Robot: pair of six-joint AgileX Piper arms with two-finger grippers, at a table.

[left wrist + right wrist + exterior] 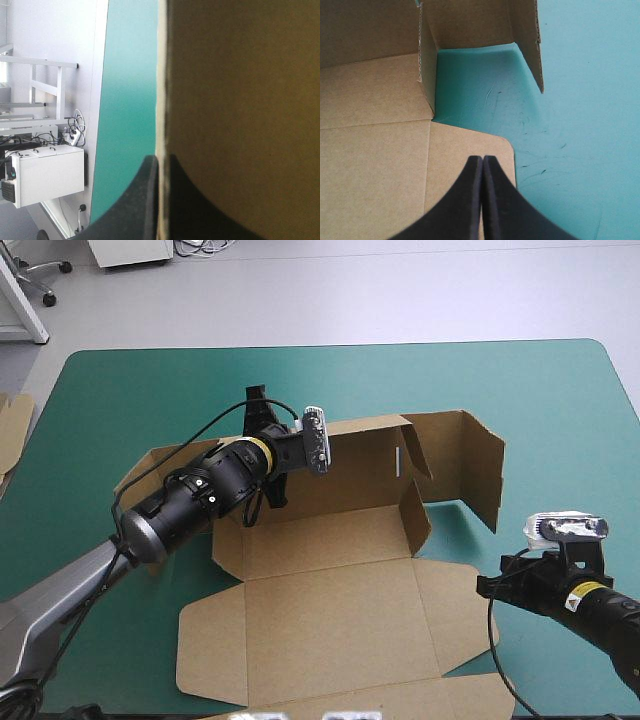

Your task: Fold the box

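The box lay at the high view's centre: back and right walls raised, front panels flat, tucking not done. Your left gripper clamped what appeared to be the back wall. Your right gripper was closed, empty, over a front flap.

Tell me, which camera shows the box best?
The high view: most of the box shows, walls partly raised. The left wrist view shows one board edge up close; the right wrist view, several flaps and panels.

No writing, label or number can be read anywhere.
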